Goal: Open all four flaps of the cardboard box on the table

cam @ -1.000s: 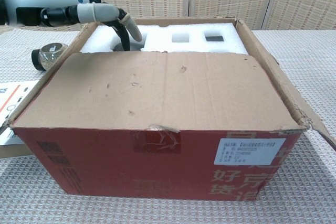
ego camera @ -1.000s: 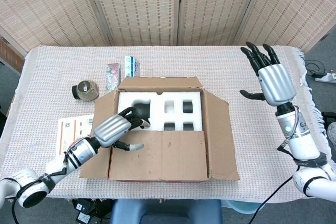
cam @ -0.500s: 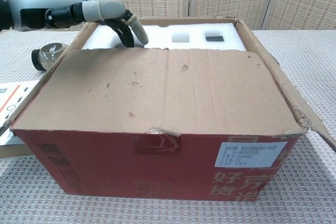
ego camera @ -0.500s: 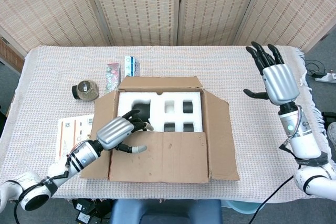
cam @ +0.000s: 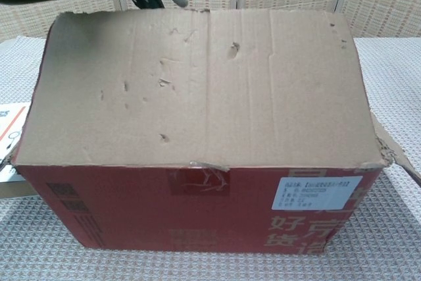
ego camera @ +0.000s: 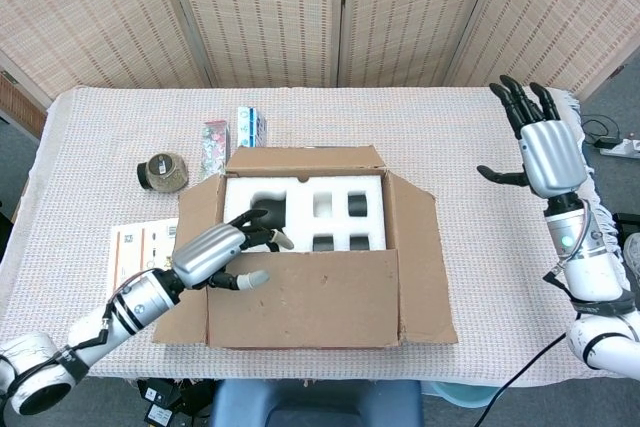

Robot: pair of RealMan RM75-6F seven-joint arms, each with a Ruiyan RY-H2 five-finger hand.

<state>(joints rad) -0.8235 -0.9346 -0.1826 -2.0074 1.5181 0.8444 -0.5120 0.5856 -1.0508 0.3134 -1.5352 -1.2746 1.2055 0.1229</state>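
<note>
The left robot hand (ego camera: 215, 255) grips the cardboard box's (ego camera: 315, 267) near flap (cam: 197, 87), tilting it upward, while the right robot hand (ego camera: 548, 152) hovers open, empty, fingers spread.

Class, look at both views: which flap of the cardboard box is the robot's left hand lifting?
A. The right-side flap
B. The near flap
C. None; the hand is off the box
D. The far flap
B: the left hand grips the near flap's edge, raising it.
</note>
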